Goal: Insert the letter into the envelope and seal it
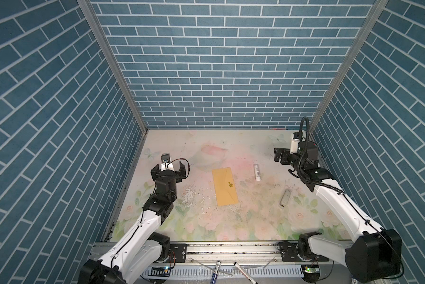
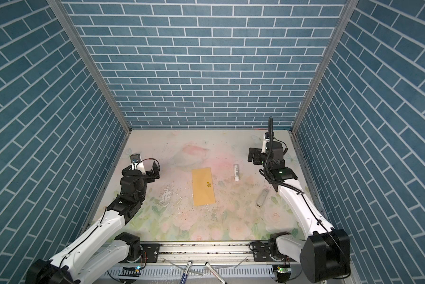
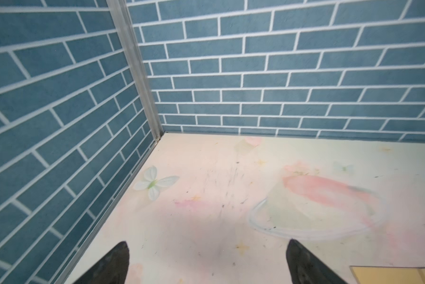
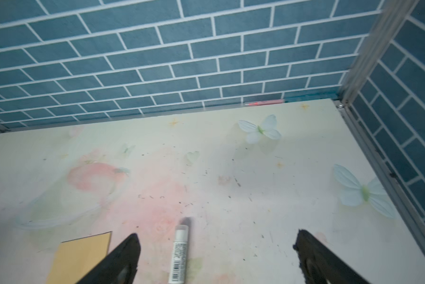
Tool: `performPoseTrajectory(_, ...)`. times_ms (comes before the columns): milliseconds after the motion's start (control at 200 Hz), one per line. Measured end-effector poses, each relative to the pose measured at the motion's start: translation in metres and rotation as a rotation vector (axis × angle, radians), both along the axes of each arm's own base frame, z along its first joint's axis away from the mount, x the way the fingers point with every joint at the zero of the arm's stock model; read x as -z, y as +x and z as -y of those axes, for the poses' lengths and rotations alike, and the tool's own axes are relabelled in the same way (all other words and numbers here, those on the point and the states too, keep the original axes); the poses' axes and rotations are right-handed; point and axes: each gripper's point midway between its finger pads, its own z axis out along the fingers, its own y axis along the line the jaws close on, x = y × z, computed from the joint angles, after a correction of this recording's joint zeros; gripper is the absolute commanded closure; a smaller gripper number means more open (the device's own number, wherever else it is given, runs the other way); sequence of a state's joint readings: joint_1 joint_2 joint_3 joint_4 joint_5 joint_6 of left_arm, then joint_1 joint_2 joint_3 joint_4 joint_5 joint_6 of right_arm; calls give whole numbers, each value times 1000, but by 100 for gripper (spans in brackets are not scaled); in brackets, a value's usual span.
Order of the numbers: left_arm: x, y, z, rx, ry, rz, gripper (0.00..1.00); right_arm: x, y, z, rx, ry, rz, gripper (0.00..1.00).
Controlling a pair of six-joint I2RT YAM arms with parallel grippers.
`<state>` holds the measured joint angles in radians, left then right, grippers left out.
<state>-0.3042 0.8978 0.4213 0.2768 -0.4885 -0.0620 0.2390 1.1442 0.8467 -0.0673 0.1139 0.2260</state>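
Observation:
The golden-tan envelope (image 1: 225, 186) (image 2: 203, 186) lies flat at the middle of the floral table, long side running front to back. Its pointed flap is folded down, with the small dark-gold emblem on it. Corners of the envelope show in the wrist views (image 3: 390, 275) (image 4: 83, 258). The letter is out of view. My left gripper (image 1: 169, 165) (image 2: 142, 167) (image 3: 207, 246) hovers left of the envelope, open and empty. My right gripper (image 1: 279, 156) (image 2: 252, 155) (image 4: 217, 236) hangs open and empty at the back right, above and beyond a white glue stick (image 1: 256, 172) (image 4: 179, 253).
A grey oblong object (image 1: 285, 198) (image 2: 262, 197) lies right of the envelope, nearer the front. Blue brick-pattern walls close the table on three sides. Two markers (image 1: 216, 270) lie on the rail in front of the table. A patch of worn, flaked print (image 1: 189, 194) sits left of the envelope.

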Motion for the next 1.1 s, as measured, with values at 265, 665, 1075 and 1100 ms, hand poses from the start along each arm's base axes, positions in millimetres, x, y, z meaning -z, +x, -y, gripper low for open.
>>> performPoseTrajectory(265,57,2,-26,-133,124,-81,0,75,-15,67,239,-96,7,1)
performPoseTrajectory(665,78,19,-35,-194,214,-26,0,103,3,93,286,-215,73,2)
performPoseTrajectory(1075,77,38,-32,-130,185,-13,0,133,12,95,215,-189,87,2)
performPoseTrajectory(1100,78,39,-33,-127,183,-18,0,131,13,95,212,-182,102,2)
